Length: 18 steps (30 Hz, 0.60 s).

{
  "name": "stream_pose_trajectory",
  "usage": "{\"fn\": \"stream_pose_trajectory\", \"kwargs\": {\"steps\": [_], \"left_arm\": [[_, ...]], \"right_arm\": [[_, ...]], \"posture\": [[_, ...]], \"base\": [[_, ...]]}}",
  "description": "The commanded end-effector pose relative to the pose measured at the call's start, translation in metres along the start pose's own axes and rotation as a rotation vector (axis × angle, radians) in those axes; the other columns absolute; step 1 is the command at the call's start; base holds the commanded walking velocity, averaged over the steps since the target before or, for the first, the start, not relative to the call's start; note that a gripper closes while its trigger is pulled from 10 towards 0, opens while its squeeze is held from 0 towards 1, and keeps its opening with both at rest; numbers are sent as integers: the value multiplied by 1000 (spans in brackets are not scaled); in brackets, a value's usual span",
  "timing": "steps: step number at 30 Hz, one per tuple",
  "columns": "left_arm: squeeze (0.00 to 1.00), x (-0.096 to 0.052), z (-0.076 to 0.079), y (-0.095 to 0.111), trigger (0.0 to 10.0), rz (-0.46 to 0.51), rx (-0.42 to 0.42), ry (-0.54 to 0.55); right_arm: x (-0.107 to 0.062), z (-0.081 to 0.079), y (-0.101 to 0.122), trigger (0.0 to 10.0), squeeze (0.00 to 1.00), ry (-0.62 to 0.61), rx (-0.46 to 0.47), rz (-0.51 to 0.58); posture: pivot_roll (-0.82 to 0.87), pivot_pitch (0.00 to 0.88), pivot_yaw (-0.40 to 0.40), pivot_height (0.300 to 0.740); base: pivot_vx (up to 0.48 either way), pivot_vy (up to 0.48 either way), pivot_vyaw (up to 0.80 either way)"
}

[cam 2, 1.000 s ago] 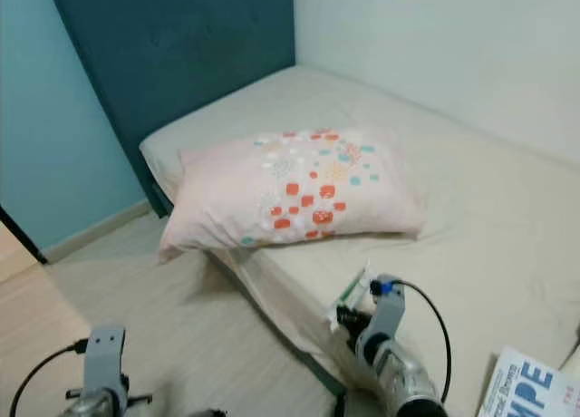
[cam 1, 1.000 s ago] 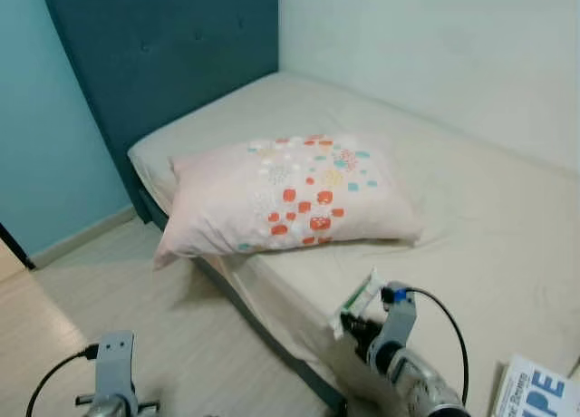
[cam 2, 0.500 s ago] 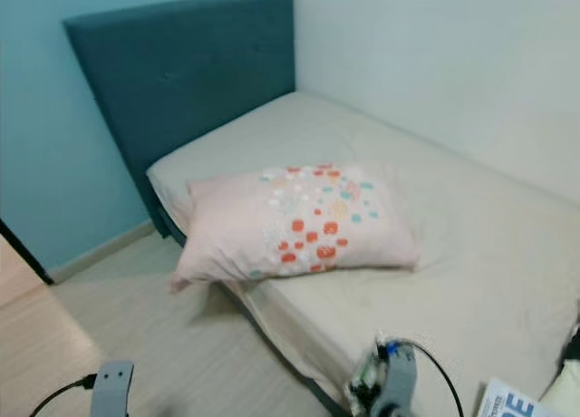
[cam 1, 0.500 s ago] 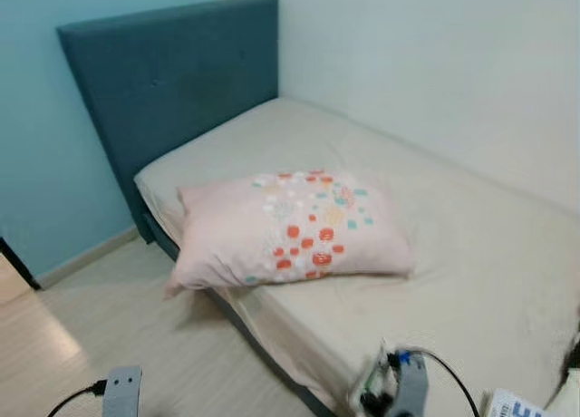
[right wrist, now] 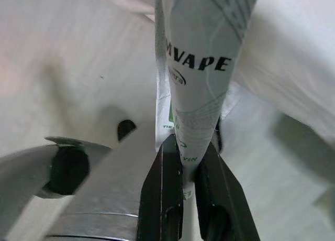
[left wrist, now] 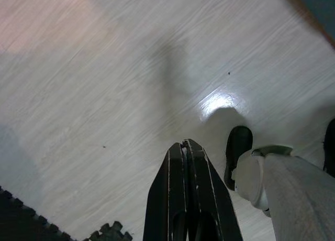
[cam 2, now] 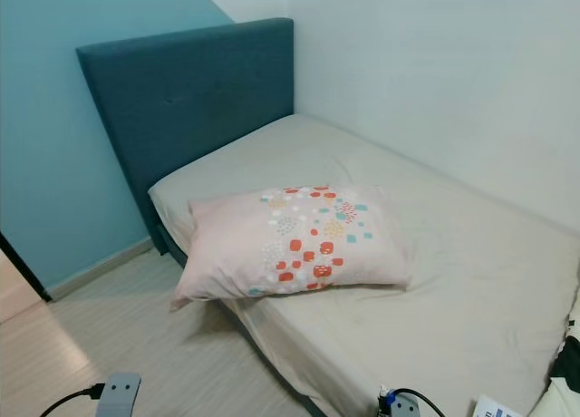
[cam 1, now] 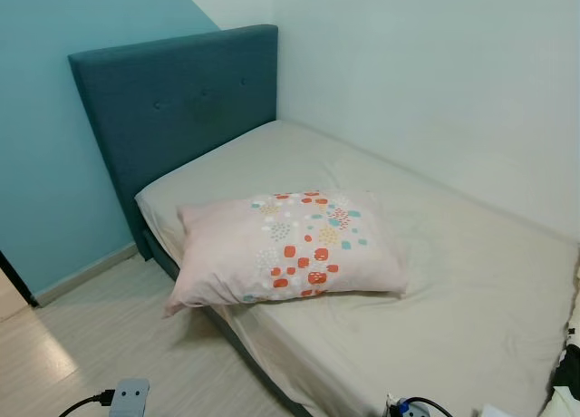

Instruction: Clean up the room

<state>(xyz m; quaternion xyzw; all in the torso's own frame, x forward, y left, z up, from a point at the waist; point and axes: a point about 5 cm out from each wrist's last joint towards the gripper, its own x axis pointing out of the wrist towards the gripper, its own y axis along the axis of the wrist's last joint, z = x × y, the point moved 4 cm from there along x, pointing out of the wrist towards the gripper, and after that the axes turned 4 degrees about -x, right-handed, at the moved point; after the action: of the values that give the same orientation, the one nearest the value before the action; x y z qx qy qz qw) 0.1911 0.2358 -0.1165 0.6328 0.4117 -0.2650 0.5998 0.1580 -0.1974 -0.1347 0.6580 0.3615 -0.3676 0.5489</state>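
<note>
In the right wrist view my right gripper (right wrist: 189, 148) is shut on a white printed packet (right wrist: 201, 57) lettered "VAPE", which sticks out past the fingers over the bed's edge. My left gripper (left wrist: 185, 144) hangs shut and empty above the pale wooden floor (left wrist: 104, 68). Ahead, a pink pillow (cam 1: 290, 249) with red and teal spots lies across the beige mattress (cam 1: 453, 281), its corner hanging over the near side. Only the tops of both wrists show at the bottom of the eye views.
A dark teal headboard (cam 1: 172, 100) stands against the blue wall. White wall runs along the bed's far side. A printed paper (cam 2: 494, 408) and a black-and-white thing (cam 1: 569, 363) lie on the bed's lower right. A black foam mat (left wrist: 21, 220) and my foot (left wrist: 238, 146) are on the floor.
The camera has tilted up, so the bed and pillow sit lower in the picture. Both arms, and the packet in the right gripper, now appear at the bottom edge.
</note>
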Motion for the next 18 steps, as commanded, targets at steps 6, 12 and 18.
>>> {"fn": "stream_pose_trajectory", "kwargs": {"steps": [6,12,18], "left_arm": [[0,-1,5,-8,10000,-7,44,-36],[0,-2,3,-11,10000,-17,32,-28],[0,-2,1,-13,10000,-29,23,-21]], "right_arm": [[-1,4,-8,10000,0,-18,-178,-44],[-2,2,-14,10000,0,-12,-248,-70],[-2,1,-20,10000,0,-15,-303,-94]], "posture": [[26,0,-40,740],[30,0,-44,740],[32,0,-46,740]], "base": [[0,0,519],[0,0,528],[0,0,529]]}}
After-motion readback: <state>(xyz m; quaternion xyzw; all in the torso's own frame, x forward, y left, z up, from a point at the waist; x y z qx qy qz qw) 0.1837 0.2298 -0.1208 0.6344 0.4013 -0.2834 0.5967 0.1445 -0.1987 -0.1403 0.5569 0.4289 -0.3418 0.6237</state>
